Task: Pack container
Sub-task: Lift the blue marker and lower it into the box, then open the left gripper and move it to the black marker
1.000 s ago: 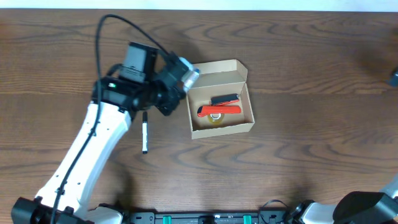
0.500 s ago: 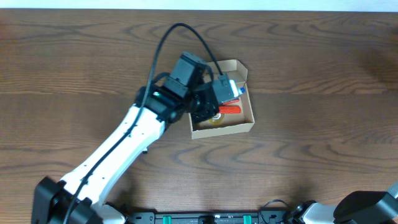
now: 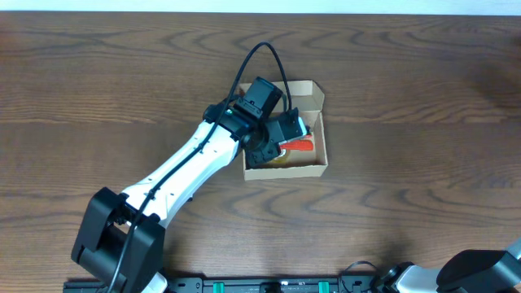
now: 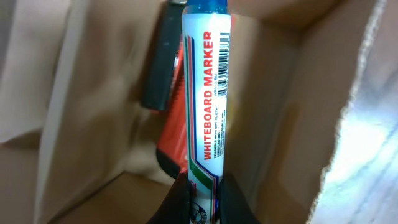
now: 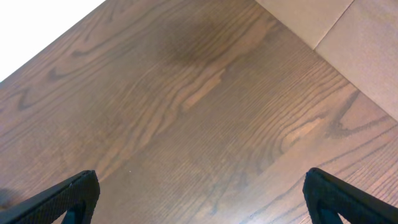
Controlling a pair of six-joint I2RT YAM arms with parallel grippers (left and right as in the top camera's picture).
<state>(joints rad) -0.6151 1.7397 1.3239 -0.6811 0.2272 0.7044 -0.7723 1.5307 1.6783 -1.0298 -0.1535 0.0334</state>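
Note:
The tan cardboard container (image 3: pixel 313 170) stands open at mid table, its flap lid (image 3: pixel 307 91) up at the far side. My left gripper (image 3: pixel 286 133) is inside the box opening, shut on a white whiteboard marker with a blue cap (image 4: pixel 208 93). In the left wrist view the fingers (image 4: pixel 203 200) clamp the marker's lower end, close to the box wall (image 4: pixel 323 74). An orange and black tool (image 3: pixel 301 145) and a yellow tape roll (image 3: pixel 280 158) lie in the box; the tool also shows in the left wrist view (image 4: pixel 170 127). My right gripper (image 5: pixel 200 202) is open over bare wood.
The left arm (image 3: pixel 179 175) runs from the front left across the table to the box. A pale floor strip (image 5: pixel 348 31) shows past the table edge in the right wrist view.
My left gripper has moved right, from over the table beside the box into the box opening, carrying the marker. The box has shifted slightly left. The right gripper has moved slightly right, out of the overhead view.

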